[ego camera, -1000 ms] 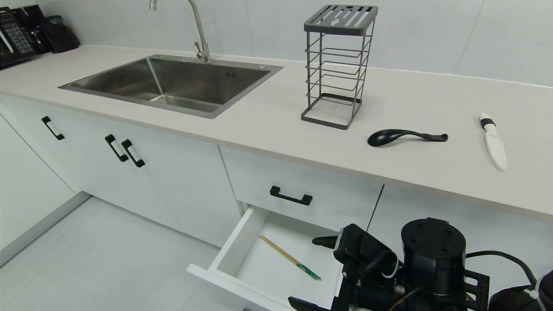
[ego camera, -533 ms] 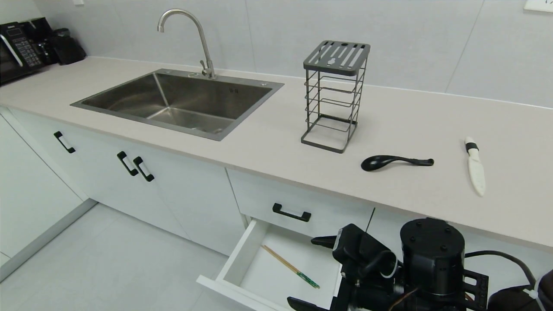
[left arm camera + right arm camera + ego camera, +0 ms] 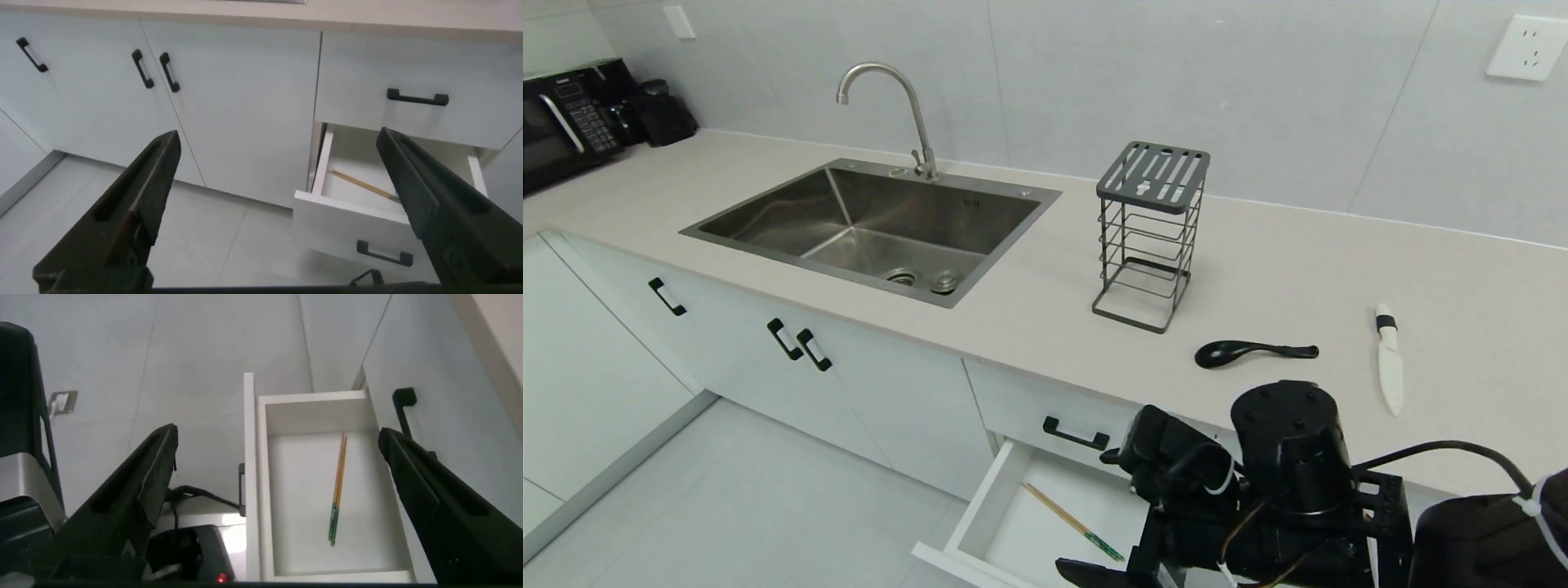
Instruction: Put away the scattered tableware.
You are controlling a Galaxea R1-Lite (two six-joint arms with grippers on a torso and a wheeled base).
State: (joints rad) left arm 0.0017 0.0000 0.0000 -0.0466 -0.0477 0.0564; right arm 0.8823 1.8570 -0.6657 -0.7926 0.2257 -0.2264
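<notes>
Standing open under the counter (image 3: 1029,302), the drawer (image 3: 980,523) seemed meant to take the tableware; a pair of chopsticks (image 3: 1072,523) lay in it. The black spoon (image 3: 1250,353) and white knife (image 3: 1388,367) lay on the counter, apart, to the right of the wire rack (image 3: 1147,237). The left gripper (image 3: 278,139) and right gripper (image 3: 278,437) hung low before the cabinets, fingers spread wide, holding nothing. Both pieces were well apart from them, up on the counter, not yet fetched, I judged.

The drawer (image 3: 976,518) runs off the lower edge.
</notes>
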